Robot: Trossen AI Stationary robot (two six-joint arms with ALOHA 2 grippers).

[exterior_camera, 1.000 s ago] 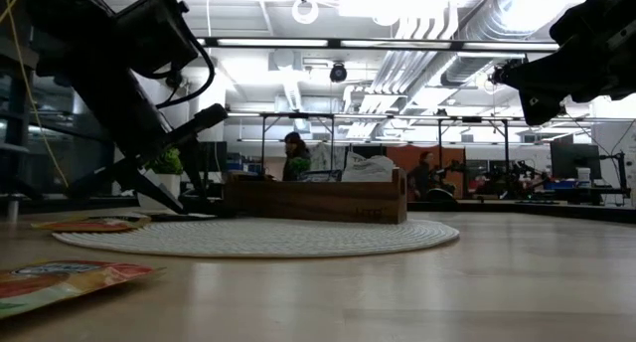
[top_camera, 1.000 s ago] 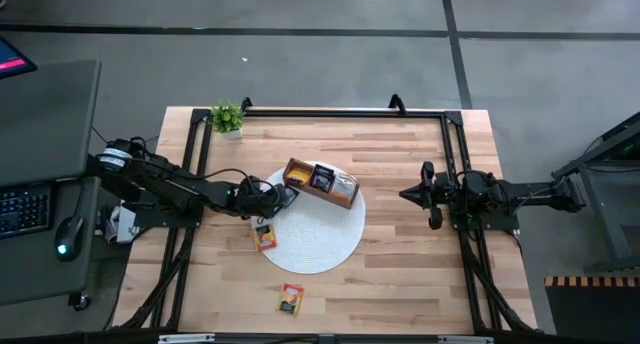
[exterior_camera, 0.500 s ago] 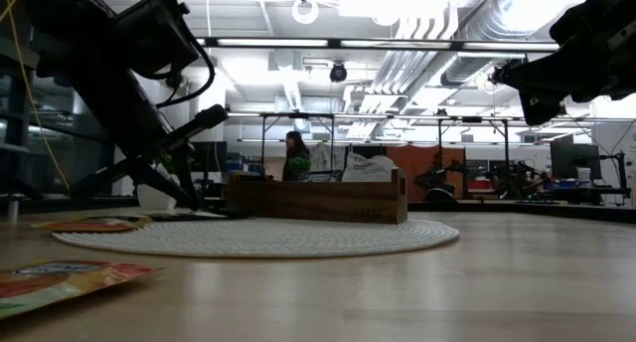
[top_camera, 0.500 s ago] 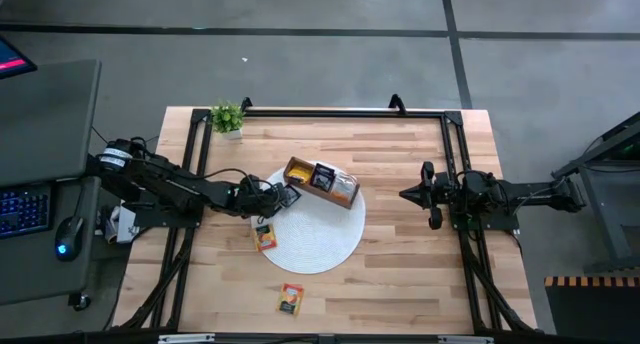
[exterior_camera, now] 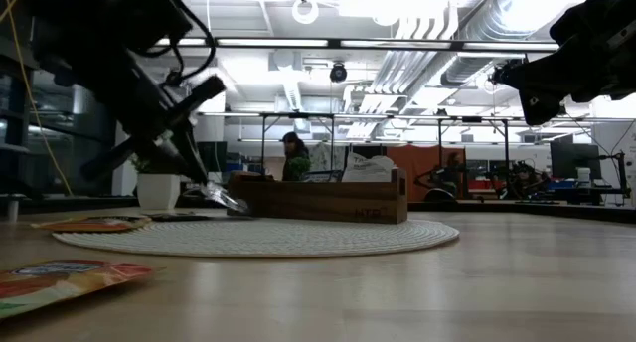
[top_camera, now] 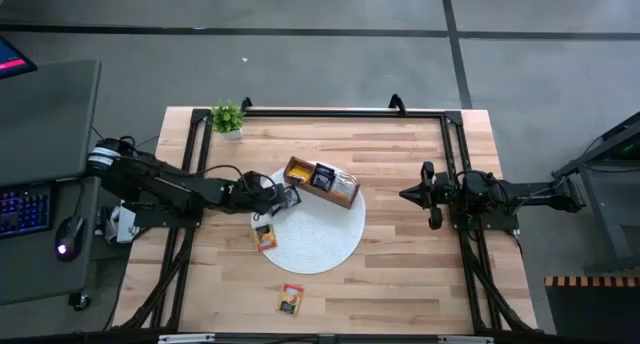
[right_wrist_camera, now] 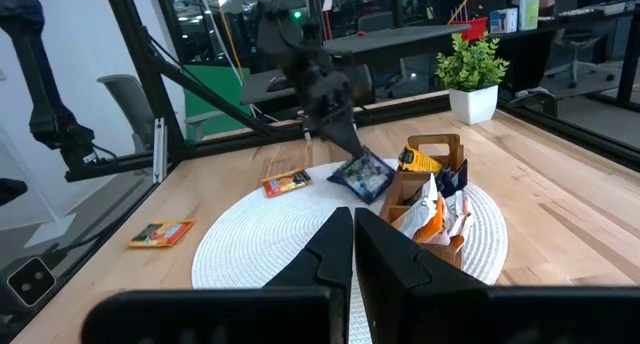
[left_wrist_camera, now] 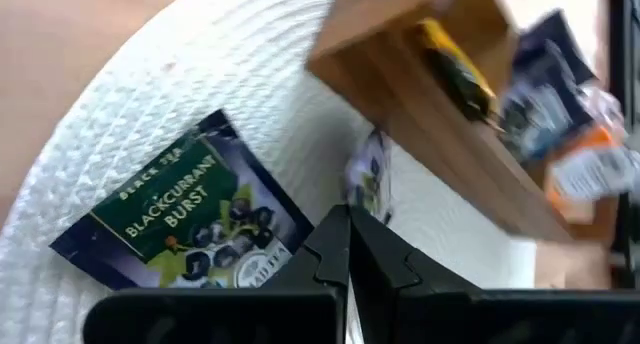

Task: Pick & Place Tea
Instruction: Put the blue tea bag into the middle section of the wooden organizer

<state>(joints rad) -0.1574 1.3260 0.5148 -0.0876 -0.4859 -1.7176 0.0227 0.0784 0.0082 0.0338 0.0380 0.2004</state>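
Lifting a dark sachet [exterior_camera: 221, 196] left of centre, your left gripper [top_camera: 287, 196] is clamped on it; next, carry it over the wooden box [top_camera: 320, 182].

The pale wooden surface [top_camera: 400, 274] stands on a grey concrete floor [top_camera: 300, 64] crossed by dark seams. Beside it sits a grey desk [top_camera: 45, 124] with a keyboard [top_camera: 22, 208] and a mouse [top_camera: 64, 249]. Beyond, an open workshop shows white ducts [exterior_camera: 417, 24] and strip lights [exterior_camera: 278, 43] overhead, an orange partition [exterior_camera: 422, 163], and a seated person [exterior_camera: 294, 157].
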